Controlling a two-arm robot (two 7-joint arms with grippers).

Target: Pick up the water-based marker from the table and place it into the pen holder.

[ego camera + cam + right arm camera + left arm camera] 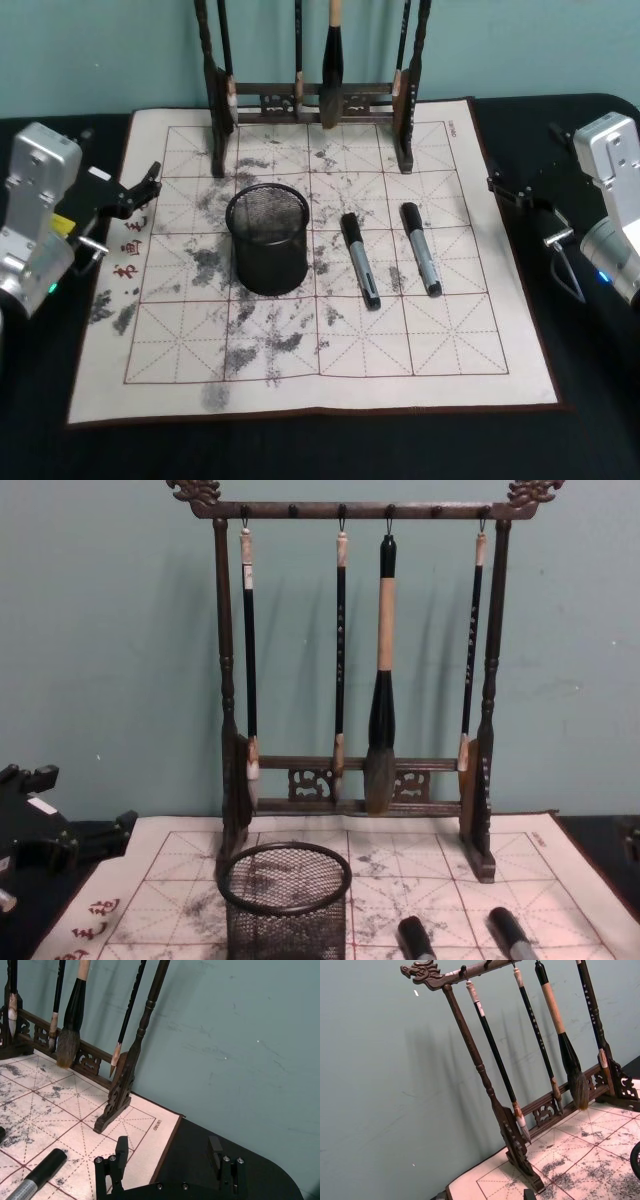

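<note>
Two water-based markers with black caps and grey barrels lie side by side on the ink-stained felt mat, one [360, 260] just right of the pen holder, the other [421, 249] further right. The pen holder [267, 238], a round black mesh cup, stands upright at the mat's middle and looks empty from above. The chest view shows the cup [285, 900] and both marker caps [415, 938] [510, 932]. My left gripper [145, 190] hovers open at the mat's left edge. Over the mat's right edge my right gripper [168, 1152] is open, with one marker [37, 1177] off to its side.
A tall dark wooden brush rack [310, 100] with several hanging brushes stands along the mat's far edge, behind the cup. The mat [300, 370] lies on a black table. A teal wall [100, 630] closes off the back.
</note>
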